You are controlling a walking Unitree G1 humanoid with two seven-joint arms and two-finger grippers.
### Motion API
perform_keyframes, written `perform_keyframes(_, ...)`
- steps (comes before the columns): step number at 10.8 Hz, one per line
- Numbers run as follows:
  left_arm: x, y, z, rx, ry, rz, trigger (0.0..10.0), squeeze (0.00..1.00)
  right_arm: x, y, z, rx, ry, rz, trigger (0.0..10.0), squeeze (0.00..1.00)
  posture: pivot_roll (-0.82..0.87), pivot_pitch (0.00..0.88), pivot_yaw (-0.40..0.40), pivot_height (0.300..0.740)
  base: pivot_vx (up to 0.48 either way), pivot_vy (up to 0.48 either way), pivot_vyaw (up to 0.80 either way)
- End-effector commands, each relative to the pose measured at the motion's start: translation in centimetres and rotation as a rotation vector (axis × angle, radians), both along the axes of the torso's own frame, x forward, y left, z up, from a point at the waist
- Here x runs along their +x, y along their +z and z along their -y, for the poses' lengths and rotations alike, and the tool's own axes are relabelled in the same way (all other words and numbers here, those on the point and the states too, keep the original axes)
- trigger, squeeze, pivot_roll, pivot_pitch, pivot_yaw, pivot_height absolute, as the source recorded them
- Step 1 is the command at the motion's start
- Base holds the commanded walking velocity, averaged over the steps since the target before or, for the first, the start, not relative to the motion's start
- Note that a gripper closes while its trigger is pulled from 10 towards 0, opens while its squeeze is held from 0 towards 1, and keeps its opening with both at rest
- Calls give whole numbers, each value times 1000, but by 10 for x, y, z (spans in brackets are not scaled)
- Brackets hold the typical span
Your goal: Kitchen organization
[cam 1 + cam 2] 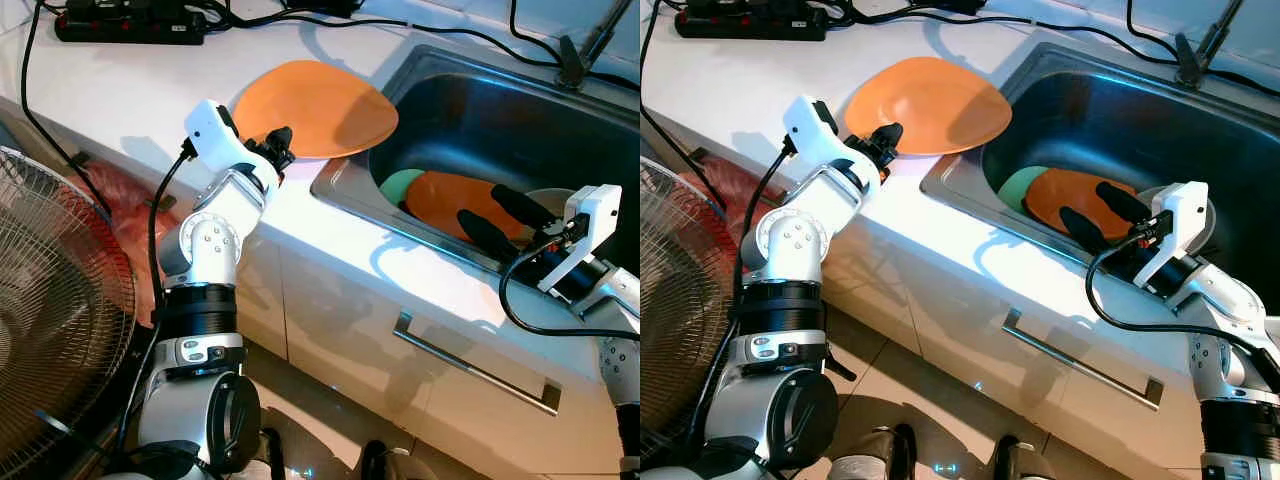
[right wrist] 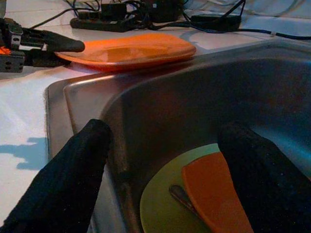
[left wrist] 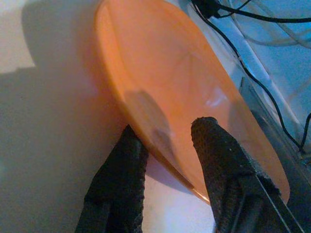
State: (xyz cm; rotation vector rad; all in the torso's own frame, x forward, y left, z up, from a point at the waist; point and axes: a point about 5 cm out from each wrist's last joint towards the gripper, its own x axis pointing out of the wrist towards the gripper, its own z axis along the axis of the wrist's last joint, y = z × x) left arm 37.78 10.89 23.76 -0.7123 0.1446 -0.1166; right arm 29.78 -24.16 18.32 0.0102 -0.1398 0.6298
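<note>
A large orange plate (image 1: 320, 105) lies tilted on the white counter, just left of the steel sink (image 1: 340, 185). My left gripper (image 1: 278, 145) is open around its near rim, one finger (image 3: 121, 165) under the rim and one finger (image 3: 214, 145) on top. Inside the sink a second orange plate (image 1: 450, 195) leans on a green plate (image 1: 398, 183), with a utensil (image 2: 182, 196) lying on the green plate. My right gripper (image 1: 480, 204) hovers open over the sink's front edge, above those two plates and holding nothing.
A black power strip (image 1: 130, 25) and cables run along the back of the counter. A standing fan (image 1: 50, 320) and a red bag (image 1: 130, 200) are on the left by the cabinet. A drawer handle (image 1: 470, 365) sits below the sink.
</note>
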Motion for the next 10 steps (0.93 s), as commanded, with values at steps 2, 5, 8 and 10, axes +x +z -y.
perform_keyframes(2, 0, -3, 4, 20, 0, -16, 0, 0, -1, 2, 0, -18, 13, 2, 10000, 0, 24, 196, -25, 740, 0, 0, 0)
perform_keyframes(5, 0, -5, 4, 19, 6, -19, 0, 0, -1, 2, -1, -19, 15, 0, 10000, 0, 24, 197, -26, 740, 0, 0, 0)
perform_keyframes(8, -1, 5, 8, 28, -10, 64, 0, 0, -1, 1, -1, -18, 16, 0, 10000, 0, 22, 191, -25, 740, 0, 0, 0)
perform_keyframes(10, -4, 22, 15, 39, -65, 199, 1020, 0, -1, 3, -1, -18, 11, 5, 10000, 0, 18, 187, -23, 740, 0, 0, 0)
